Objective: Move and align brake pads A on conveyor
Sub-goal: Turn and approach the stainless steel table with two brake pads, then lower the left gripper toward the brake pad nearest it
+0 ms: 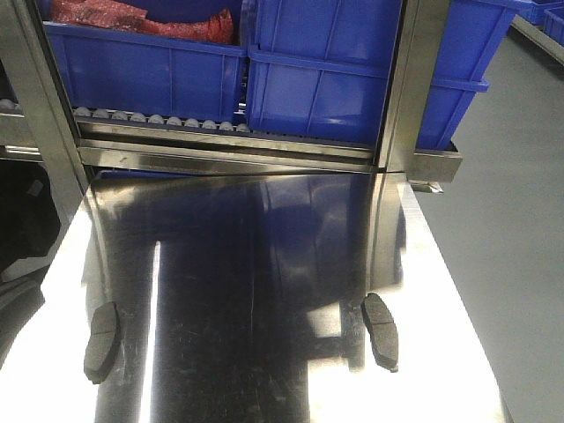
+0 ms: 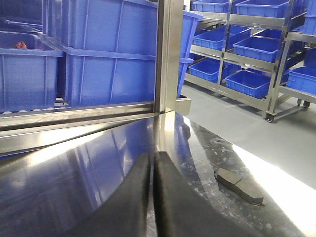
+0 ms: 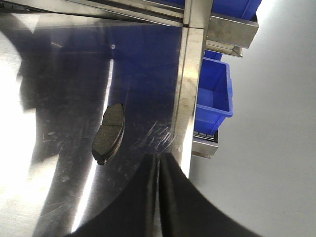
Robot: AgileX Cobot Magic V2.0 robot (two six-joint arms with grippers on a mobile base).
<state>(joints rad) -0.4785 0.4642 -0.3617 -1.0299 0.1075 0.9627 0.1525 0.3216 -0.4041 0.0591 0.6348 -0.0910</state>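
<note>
Two brake pads (image 1: 101, 341) (image 1: 381, 330) are laid apart on tabletop (image 1: 247, 264) | left end effector (image 2: 152, 163) is clenched, empty | right end effector (image 3: 159, 163) is clenched, empty

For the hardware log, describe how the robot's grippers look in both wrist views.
The left gripper and right gripper look alike: each has two broad, matte black fingers that curve inward and narrow to the tips. No cables, markings or labels show on them.
</note>
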